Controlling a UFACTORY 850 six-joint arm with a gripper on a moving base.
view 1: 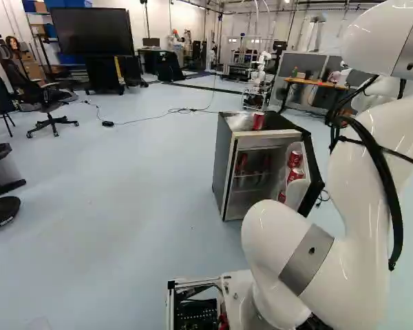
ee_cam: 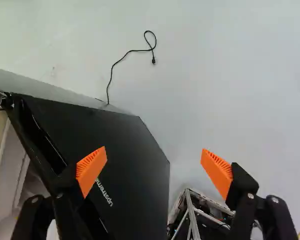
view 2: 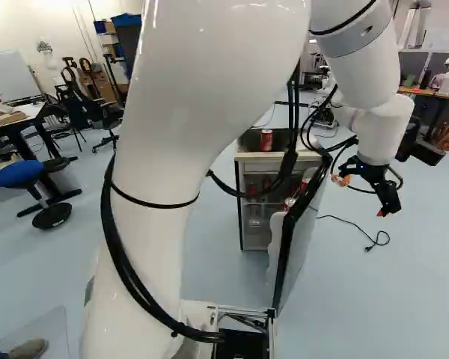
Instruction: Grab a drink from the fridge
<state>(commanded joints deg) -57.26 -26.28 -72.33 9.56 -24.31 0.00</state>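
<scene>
The arm (view 1: 361, 185) is rising from its lowest joint at the foot of the left base view and is occupying the right side. The fridge (view 1: 222, 168) is standing on the floor (view 1: 131, 213), right of the middle. Its door (view 1: 314, 182) is standing open on the side nearer the arm, and red cans (view 1: 295, 174) are sitting in the door shelves. One upright can (view 1: 259, 121) is standing on the fridge top beside a clear plastic bag (view 1: 241, 122). A cable (view 1: 158, 117) is running across the floor beyond. An office chair (view 1: 49, 107) is standing at the left, near a large screen (view 1: 93, 31).
</scene>
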